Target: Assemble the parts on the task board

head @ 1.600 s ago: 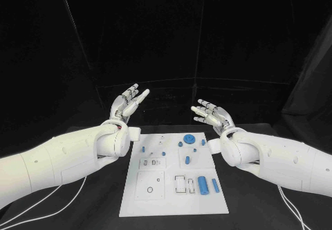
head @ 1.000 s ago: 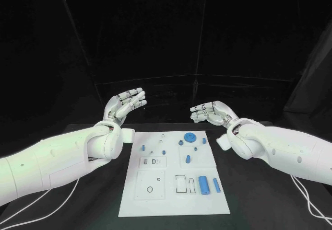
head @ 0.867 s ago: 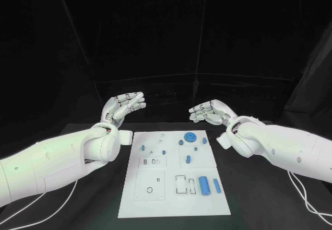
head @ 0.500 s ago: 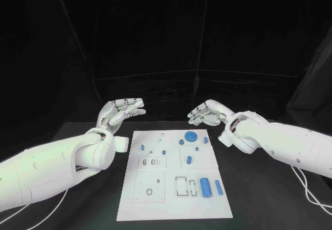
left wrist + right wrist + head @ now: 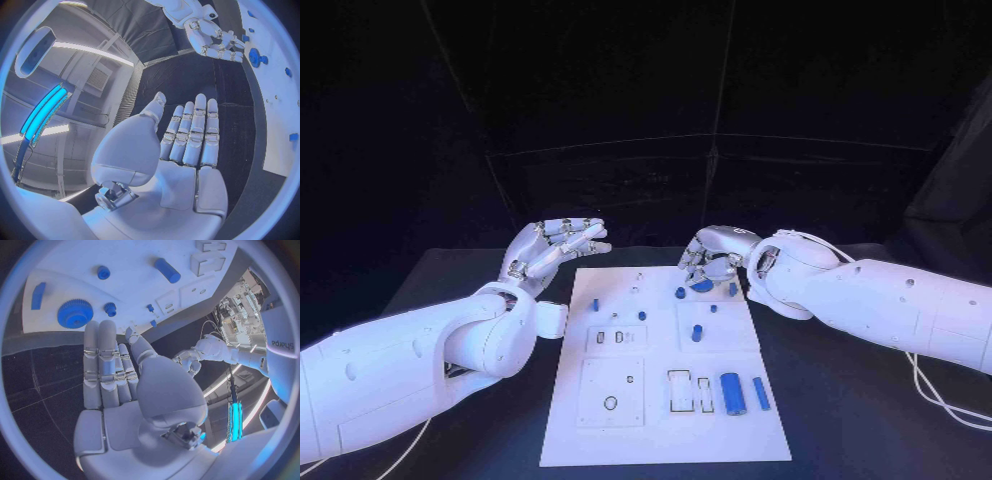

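Note:
The white task board (image 5: 661, 420) lies in the middle of the black table. At its far end stands a large blue gear (image 5: 702, 286), with a small gear (image 5: 679, 293) and a blue peg (image 5: 731, 289) beside it. My right hand (image 5: 711, 255) hovers over that far edge, fingers pointing down just above the large gear (image 5: 75, 313), and holds nothing. My left hand (image 5: 557, 245) is raised off the board's far left corner, palm sideways, fingers apart and empty. A blue cylinder (image 5: 730, 388) and a blue bar (image 5: 762, 392) lie near the board's right front.
Several small blue pieces (image 5: 596, 303) and white blocks with slots (image 5: 613, 338) are spread over the board's middle. Bare black table (image 5: 877, 400) lies on both sides of the board. Black curtains close off the back.
Both hands have come in toward the board's far end, the right one also down. The right hand has turned its fingers downward and now hangs over the large gear. The parts lie as before.

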`<state>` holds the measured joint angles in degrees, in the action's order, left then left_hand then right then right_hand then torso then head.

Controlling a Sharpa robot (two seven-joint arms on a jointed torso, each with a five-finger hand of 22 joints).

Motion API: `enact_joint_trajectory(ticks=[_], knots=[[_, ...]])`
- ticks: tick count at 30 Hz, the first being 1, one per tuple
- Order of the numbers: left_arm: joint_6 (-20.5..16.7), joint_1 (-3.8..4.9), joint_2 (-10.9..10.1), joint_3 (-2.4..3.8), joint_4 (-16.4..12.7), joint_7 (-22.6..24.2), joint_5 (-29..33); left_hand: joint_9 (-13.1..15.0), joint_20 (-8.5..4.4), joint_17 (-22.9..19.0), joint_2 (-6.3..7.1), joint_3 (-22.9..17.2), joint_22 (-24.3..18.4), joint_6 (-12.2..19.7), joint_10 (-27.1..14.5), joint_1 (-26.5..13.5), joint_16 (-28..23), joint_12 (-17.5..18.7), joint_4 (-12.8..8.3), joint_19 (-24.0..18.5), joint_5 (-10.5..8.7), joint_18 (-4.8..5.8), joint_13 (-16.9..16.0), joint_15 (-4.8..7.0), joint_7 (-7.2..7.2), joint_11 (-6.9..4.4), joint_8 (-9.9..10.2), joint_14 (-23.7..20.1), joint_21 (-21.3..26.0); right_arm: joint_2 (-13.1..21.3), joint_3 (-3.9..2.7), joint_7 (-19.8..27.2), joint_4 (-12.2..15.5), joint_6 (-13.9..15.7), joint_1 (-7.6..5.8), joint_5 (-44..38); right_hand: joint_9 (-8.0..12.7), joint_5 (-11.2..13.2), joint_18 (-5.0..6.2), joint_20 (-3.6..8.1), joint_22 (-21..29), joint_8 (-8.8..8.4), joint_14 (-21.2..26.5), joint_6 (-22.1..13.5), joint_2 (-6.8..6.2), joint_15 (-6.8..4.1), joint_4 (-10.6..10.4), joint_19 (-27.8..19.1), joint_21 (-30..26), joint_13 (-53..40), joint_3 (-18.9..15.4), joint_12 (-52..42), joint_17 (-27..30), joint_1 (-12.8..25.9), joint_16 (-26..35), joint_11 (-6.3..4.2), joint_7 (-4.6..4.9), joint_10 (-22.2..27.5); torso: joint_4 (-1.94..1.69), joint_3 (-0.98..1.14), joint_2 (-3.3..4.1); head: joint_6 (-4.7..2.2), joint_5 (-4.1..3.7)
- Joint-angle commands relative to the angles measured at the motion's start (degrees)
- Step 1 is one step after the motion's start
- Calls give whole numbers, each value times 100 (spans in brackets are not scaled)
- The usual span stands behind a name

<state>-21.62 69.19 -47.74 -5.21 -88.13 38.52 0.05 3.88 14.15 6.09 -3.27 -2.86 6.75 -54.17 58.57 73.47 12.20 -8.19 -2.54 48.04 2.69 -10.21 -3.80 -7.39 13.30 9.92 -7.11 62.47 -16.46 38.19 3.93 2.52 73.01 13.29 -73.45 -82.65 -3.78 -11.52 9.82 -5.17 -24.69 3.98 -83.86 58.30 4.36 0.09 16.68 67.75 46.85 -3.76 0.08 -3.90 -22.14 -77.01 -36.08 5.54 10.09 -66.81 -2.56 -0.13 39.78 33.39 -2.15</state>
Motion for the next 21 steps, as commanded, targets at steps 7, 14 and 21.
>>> enact_joint_trajectory(ticks=[7, 14, 21], knots=[[215, -3, 33, 6, -28, 29, -55, -14, -2, -21, -52, 18, -29, -34, 22, -34, -86, 85, -33, 62, 16, -38, 13, -12, 16, 27, 66, 6, 20, -128, -8, -301, -42, -388, -19, -917, 4, 7, -199, -47, -1863, -29, -14, -78, 17, 57, -15, 398, 1526, -3, 149, 6, -369, 92, -561, 31, 0, 88, -25, 9, 123, 19, -3], [237, -4, 42, 6, -32, 23, -48, -15, 0, -26, -56, 19, -38, -32, 17, -38, -103, 103, -39, 62, 16, -36, 14, -16, 21, 31, 79, 1, 29, -253, -7, -355, -140, -553, -18, -984, 5, 34, -263, -72, -2434, -30, 74, -125, 0, 70, -17, 464, 2002, 4, 249, 12, -450, 105, -690, 47, -5, 166, -40, 15, 146, 16, -1], [247, -4, 43, 6, -39, 8, -47, -15, 1, -27, -59, 19, -41, -31, 15, -39, -108, 108, -41, 62, 17, -36, 15, -17, 22, 33, 82, 0, 32, -368, -6, -376, -289, -649, -17, -1038, 5, 41, -286, -84, -2643, -29, 107, -138, 5, 75, -17, 476, 2180, 5, 326, 14, -475, 91, -737, 56, 1, 205, -46, 13, 150, 32, 2]])
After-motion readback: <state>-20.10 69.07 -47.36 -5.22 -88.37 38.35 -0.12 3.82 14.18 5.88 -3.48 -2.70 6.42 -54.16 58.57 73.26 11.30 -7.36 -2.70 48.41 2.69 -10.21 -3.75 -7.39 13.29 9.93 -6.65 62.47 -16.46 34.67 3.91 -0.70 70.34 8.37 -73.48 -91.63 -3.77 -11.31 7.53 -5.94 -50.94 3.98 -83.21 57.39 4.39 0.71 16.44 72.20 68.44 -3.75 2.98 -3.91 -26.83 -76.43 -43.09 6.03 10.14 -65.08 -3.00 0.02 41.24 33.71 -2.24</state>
